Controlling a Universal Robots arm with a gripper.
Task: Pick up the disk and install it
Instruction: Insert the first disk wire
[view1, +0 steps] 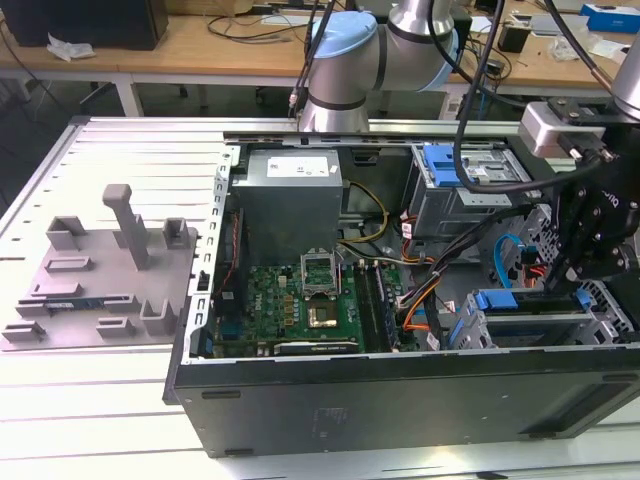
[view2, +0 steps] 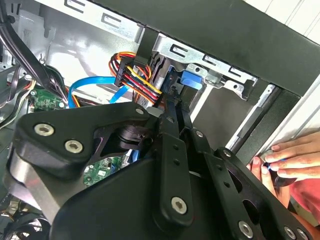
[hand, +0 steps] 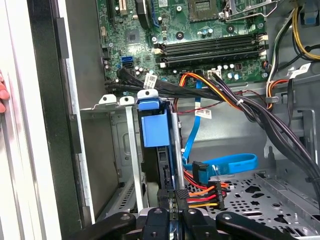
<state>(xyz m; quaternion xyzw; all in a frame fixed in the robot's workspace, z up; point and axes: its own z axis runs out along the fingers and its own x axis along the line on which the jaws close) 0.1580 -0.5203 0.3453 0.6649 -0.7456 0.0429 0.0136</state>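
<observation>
The disk (view1: 520, 303) stands on edge in the lower drive bay of the open computer case (view1: 400, 380), at the exterior view's right. Its blue bracket (hand: 152, 127) runs along the exposed edge, and one end of the bracket (view2: 192, 80) shows past my fingers. My black gripper (view1: 582, 285) reaches down into that bay. In both wrist views its two fingers (view2: 167, 125) lie close together. The gripper (hand: 173, 196) looks shut, its tips against the disk's dark end. The rest of the disk's body is hidden inside the bay.
A person's hands hold a small dark thing outside the case. Orange and black power cables (hand: 205, 192) and a blue data cable (hand: 225, 162) lie close to my fingers. The motherboard (view1: 300, 300), grey power supply (view1: 290, 190) and an upper bay (view1: 470, 170) sit farther in. A grey fixture plate (view1: 100, 270) lies on the table.
</observation>
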